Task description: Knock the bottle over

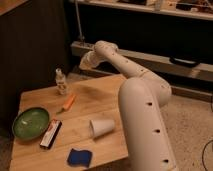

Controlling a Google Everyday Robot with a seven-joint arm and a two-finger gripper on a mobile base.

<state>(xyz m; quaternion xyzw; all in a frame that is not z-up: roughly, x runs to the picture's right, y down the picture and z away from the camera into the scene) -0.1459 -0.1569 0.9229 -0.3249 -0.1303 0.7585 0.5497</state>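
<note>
Gripper (85,63) pinched shut, hovering above and beside the upright bottle (61,81) — could easily sweep too high and miss.

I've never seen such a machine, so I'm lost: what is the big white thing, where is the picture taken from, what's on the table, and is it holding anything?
The big white thing is a robot arm. At its far end sits the gripper, a hand with two fingers. It hangs above the table's far edge, to the right of the bottle and apart from it. The gripper is shut, and I see nothing in it.

There is only one camera. It looks down on the table, but I cannot tell where it is mounted.

On the wooden table the small clear bottle stands upright, with a green bowl nearer the camera. Around them lie an orange stick-like item, a flat black-white-red box, a white paper cup on its side and a blue pad.
</note>
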